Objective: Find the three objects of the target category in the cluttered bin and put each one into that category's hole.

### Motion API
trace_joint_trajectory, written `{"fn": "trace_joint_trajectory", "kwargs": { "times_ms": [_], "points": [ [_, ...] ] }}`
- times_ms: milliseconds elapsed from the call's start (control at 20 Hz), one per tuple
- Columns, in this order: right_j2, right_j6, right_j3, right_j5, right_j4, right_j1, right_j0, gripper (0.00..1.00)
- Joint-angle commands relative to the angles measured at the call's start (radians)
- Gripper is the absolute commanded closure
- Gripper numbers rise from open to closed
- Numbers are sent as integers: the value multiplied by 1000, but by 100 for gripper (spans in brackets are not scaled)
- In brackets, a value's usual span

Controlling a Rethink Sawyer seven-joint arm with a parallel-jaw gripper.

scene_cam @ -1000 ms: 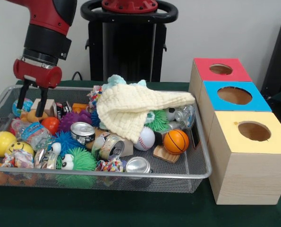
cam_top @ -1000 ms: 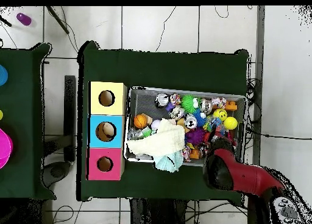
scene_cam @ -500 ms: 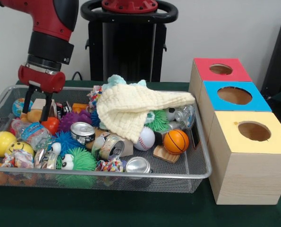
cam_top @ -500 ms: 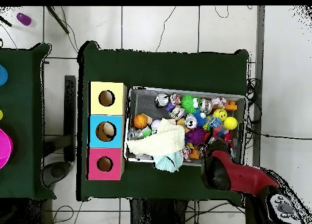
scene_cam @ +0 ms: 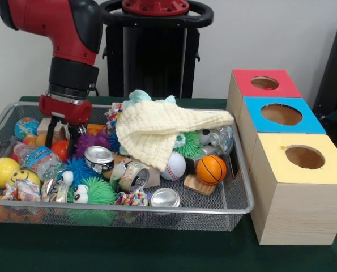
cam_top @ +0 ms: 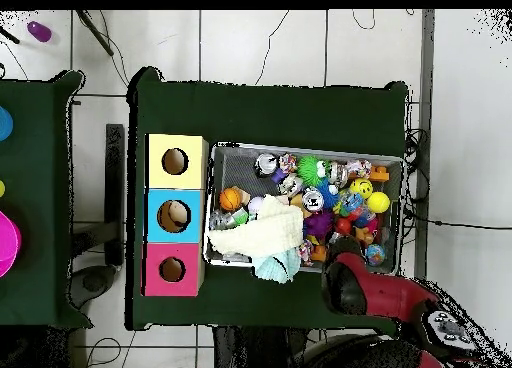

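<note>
Gripper had shifted along the wire-mesh bin toward the purple spiky ball, fingers apart, empty. Only front view showed fingers; overhead showed just arm. Red-surround hole stood unobstructed.

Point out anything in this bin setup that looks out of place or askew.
The cream knitted cloth lies draped over the toys in the wire mesh bin, one corner sticking out over the bin's rim toward the red-topped box. It hides whatever lies beneath. Nothing looks spilled or broken.
</note>
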Motion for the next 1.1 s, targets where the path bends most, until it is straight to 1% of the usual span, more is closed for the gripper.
{"fn": "trace_joint_trajectory", "kwargs": {
  "times_ms": [50, 200, 350, 600, 850, 950, 1100],
  "points": [
    [3, 49, -43, -24, -44, 114, -4, 0],
    [3, 40, -52, -11, -56, 123, -9, 0],
    [9, 40, -43, 0, -70, 107, -20, 0],
    [53, 35, -9, 80, -101, 12, -48, 0],
    [77, 36, -7, 116, -122, -36, -58, 0],
    [106, 36, 7, 154, -129, -83, -70, 0],
    [173, 25, 33, 241, -122, -185, -96, 0]
  ]
}}
